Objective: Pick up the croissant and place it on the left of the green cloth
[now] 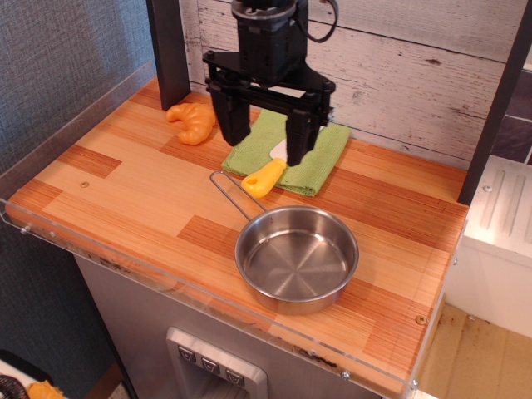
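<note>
The orange-yellow croissant [192, 121] lies on the wooden counter at the back left, just left of the green cloth [320, 158]. A toy knife with a yellow handle [264, 178] rests on the cloth, its white blade mostly hidden behind my gripper. My black gripper [264, 141] hangs over the cloth's left part, jaws wide open and empty, fingers pointing down. Its left finger [233, 116] is a short way right of the croissant and apart from it.
A steel pan [297, 259] with a wire handle stands at the front middle. A dark post [169, 50] rises behind the croissant. A clear plastic rim [66, 125] edges the counter's left and front. A plank wall closes the back.
</note>
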You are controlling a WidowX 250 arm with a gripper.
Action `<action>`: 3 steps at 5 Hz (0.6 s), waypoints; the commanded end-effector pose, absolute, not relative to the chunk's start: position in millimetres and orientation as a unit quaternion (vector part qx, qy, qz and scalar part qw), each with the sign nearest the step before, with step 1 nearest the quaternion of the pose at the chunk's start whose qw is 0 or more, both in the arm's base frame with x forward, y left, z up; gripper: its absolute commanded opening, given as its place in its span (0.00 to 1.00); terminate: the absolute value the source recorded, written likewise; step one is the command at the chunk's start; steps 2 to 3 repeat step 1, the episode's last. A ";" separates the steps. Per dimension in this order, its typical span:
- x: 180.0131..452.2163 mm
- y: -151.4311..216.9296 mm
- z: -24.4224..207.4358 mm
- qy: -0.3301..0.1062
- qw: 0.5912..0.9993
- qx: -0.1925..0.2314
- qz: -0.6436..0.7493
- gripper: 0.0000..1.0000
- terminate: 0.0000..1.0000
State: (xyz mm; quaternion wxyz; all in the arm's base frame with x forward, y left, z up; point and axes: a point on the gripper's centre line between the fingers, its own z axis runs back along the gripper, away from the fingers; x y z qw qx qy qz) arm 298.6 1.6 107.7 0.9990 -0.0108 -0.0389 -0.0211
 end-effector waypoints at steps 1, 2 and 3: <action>298.8 3.7 126.8 -0.069 0.997 -0.010 -0.022 1.00 1.00; 298.8 3.7 126.8 -0.069 0.997 -0.010 -0.022 1.00 1.00; 298.8 3.7 126.8 -0.069 0.997 -0.010 -0.022 1.00 1.00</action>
